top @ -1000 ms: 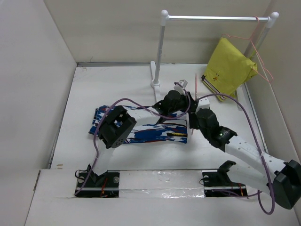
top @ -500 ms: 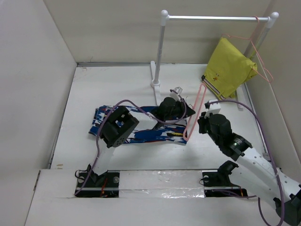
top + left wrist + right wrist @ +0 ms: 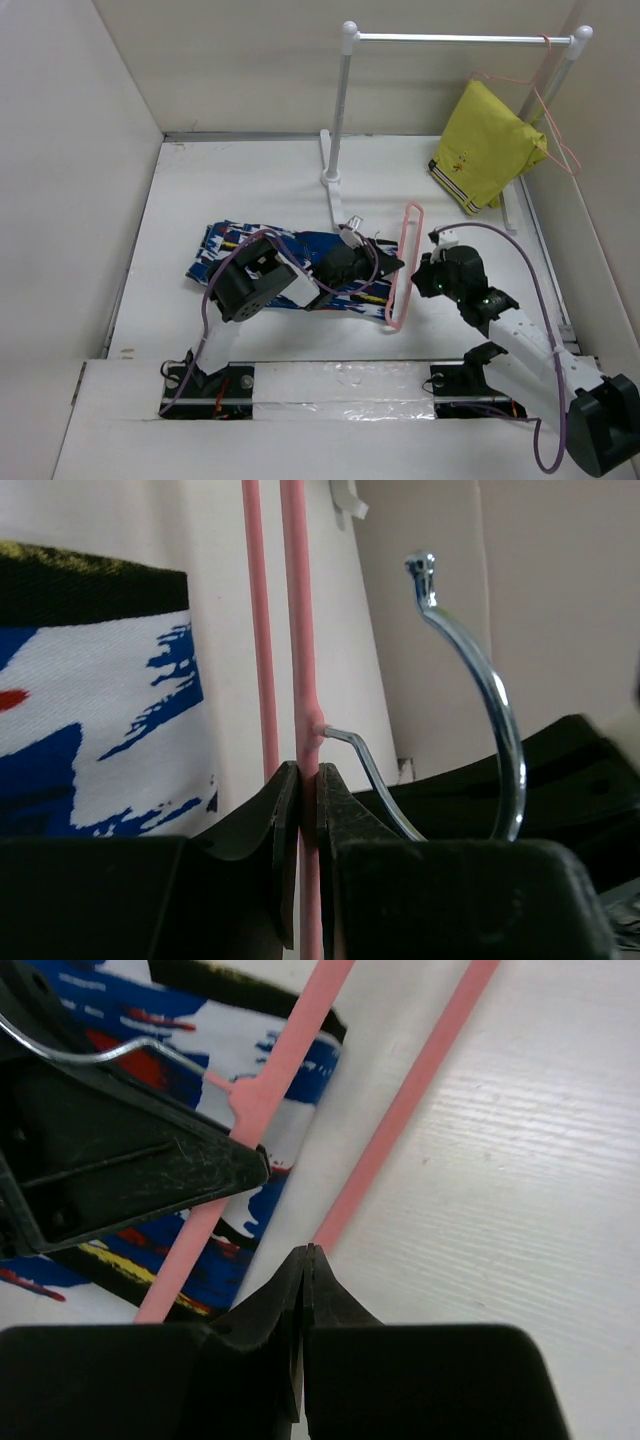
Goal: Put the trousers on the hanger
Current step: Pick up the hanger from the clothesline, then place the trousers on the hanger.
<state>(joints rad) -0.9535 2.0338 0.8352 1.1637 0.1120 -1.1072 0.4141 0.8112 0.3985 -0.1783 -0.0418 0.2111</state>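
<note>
As the left tool [image 3: 300,780] clamps the light, springy hanger [image 3: 292,630], we'd grip the limp trousers [image 3: 225,245] by the hem.

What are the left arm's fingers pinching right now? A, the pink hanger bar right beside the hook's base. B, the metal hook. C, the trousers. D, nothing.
A: in the left wrist view the left fingers are shut on the hanger bar, right beside where the metal hook branches off.

rack post [image 3: 338,110] near hanger [image 3: 393,320] — bare table [image 3: 200,190] at left
</note>
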